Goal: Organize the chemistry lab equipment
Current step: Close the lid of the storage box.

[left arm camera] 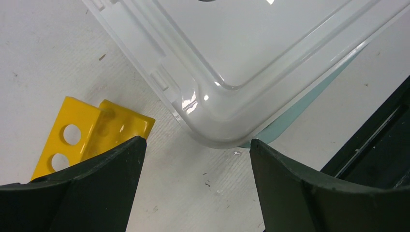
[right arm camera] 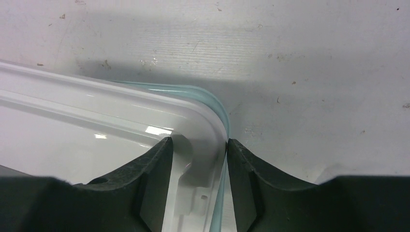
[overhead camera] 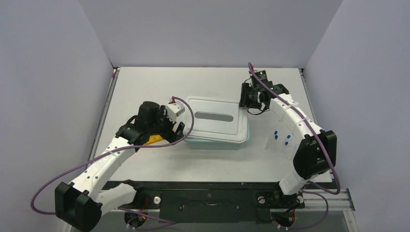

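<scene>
The white lid [overhead camera: 212, 116] sat on the teal tub [overhead camera: 212, 143] in the middle of the table [overhead camera: 145, 82]. Two pieces of lab equipment lay outside it. The yellow holed rack [left arm camera: 113, 125] was on the table just beside the tub's near-left corner, and the blue-capped vials [overhead camera: 288, 137] lay to the tub's right, under the right forearm.

The right gripper [right arm camera: 198, 142] straddled the lid's far-right corner, half closed, with one finger on the lid's inner step and the other outside the rim. I could not tell whether it was actually pinching. The left gripper [left arm camera: 197, 145] hung wide open over bare table at the near-left corner, holding nothing, its left finger just beside the rack.

The teal rim also ran between the right jaws. A squeeze there would likely have caught tub and lid together, and a lift would have dragged or tipped the whole box. Pulling at one corner alone could have skewed the lid (it looked flexible). A careless left descent might have knocked the rack, and a swing of the right arm could have swept the vials.
</scene>
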